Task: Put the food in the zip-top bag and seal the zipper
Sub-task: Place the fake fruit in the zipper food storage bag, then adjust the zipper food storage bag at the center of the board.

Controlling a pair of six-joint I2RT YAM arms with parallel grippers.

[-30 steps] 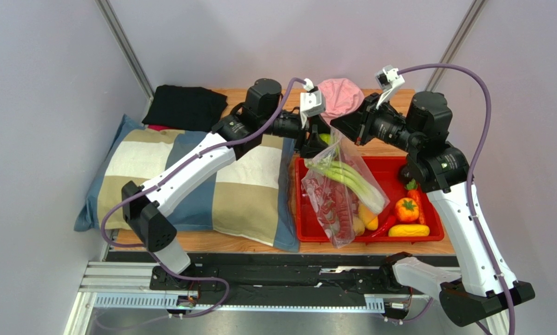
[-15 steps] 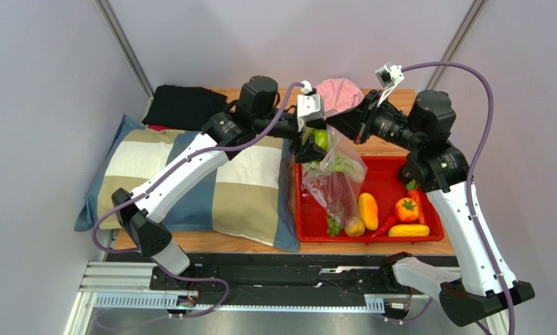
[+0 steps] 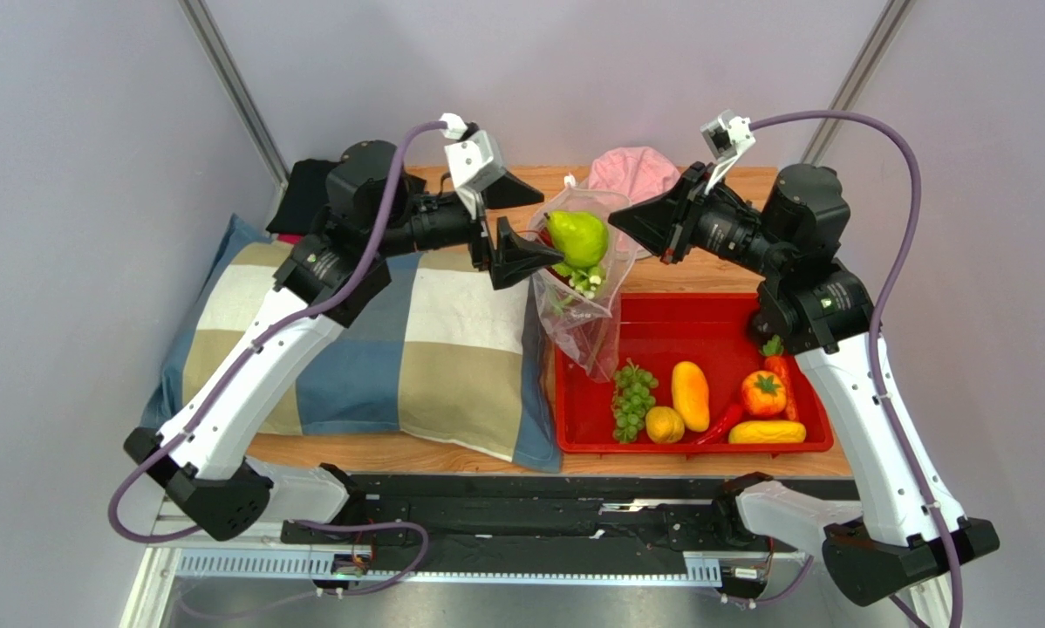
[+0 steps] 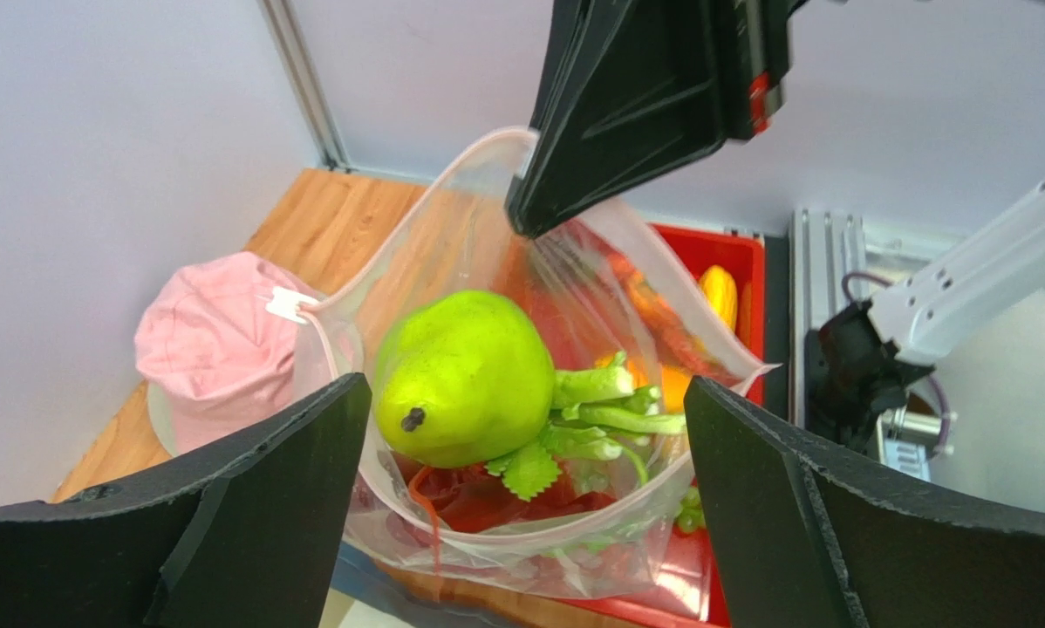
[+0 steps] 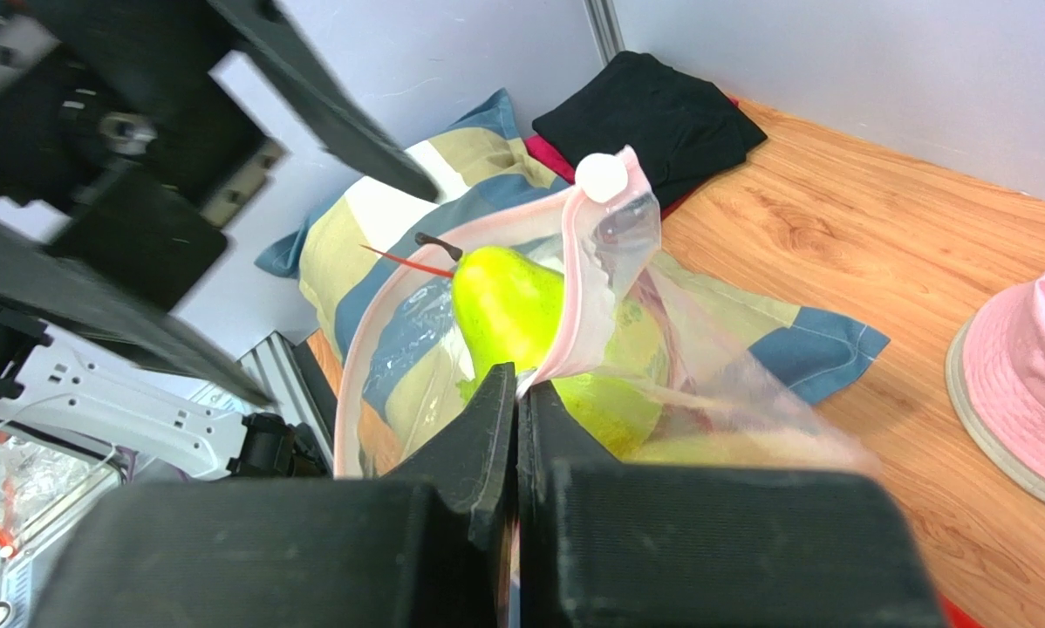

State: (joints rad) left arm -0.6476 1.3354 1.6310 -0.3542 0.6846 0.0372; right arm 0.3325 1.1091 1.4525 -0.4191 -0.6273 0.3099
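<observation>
**Right claw (image 5: 519, 387) clamps the bag mouth; left claw (image 3: 550, 226) spread wide**

The right claw's fingers are pressed together on the zipper (image 5: 570, 281) at 3 o'clock of the mouth. The zip-top bag (image 3: 583, 321) hangs from it over the red tray's (image 3: 731, 327) 10 o'clock corner. The left claw gapes empty at 9 o'clock of the mouth. Inside the bag, the green pear (image 4: 462, 380) sits on the celery (image 4: 604, 387) and the lobster (image 4: 469, 500). The grape bunch (image 3: 633, 399) lies in the tray at 8 o'clock.
</observation>
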